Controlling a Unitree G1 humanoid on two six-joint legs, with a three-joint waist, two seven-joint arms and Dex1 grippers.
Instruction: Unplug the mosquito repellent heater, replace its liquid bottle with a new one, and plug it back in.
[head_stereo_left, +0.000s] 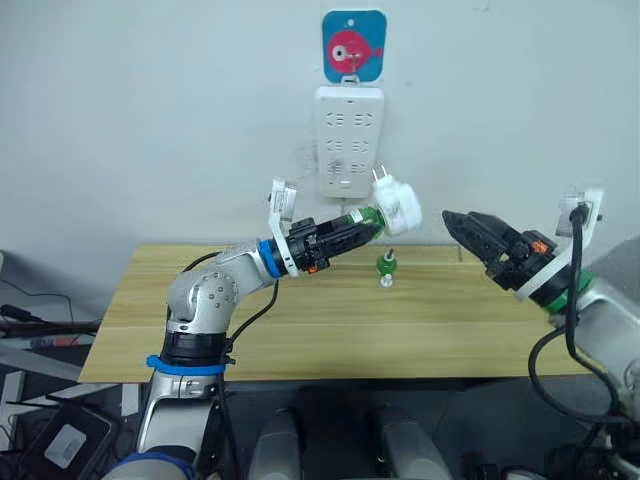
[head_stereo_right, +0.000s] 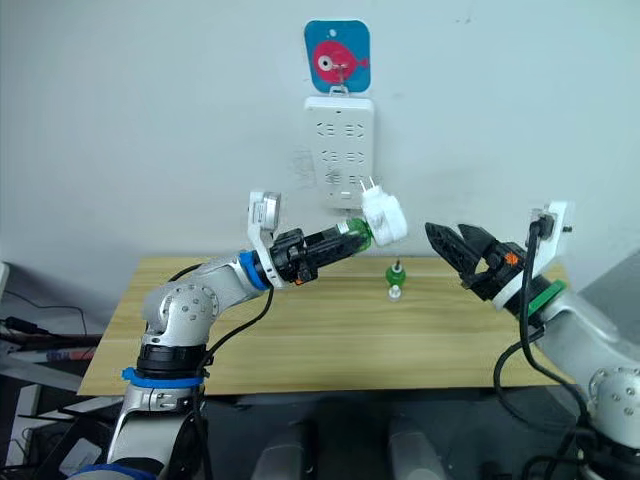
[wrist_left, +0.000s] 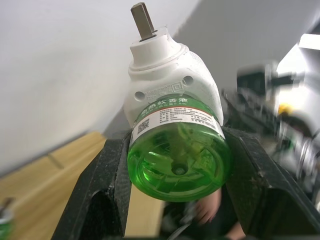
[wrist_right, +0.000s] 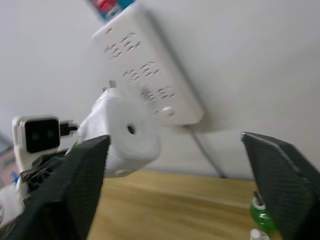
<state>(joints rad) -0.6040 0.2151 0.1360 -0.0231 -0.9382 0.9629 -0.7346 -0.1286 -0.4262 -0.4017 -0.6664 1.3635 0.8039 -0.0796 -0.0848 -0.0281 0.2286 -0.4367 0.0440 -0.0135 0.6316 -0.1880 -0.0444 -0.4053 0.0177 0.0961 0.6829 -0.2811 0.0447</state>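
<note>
- The left gripper (head_stereo_left: 362, 228) pinches the green bottle (wrist_left: 175, 150) at its base, one black finger on each side; the white heater (head_stereo_left: 397, 204) sits on the bottle's neck, in mid-frame just below the power strip (head_stereo_left: 349, 140).
- The heater's prongs (head_stereo_left: 380, 174) are free of the sockets and point up towards the strip, so it is unplugged.
- The right gripper (head_stereo_right: 445, 240) hovers right of centre with fingers spread wide, close to the heater but apart from it.
- Judged step: bottle swap. The next move likely calls for the right gripper to close on the heater body so the bottle can be twisted out.
- A second small green bottle (head_stereo_left: 386, 268) stands on the wooden table (head_stereo_left: 300, 330) below; whether it is the new or the used one cannot be told.
- The joint between bottle neck and heater is hidden inside the heater.
</note>
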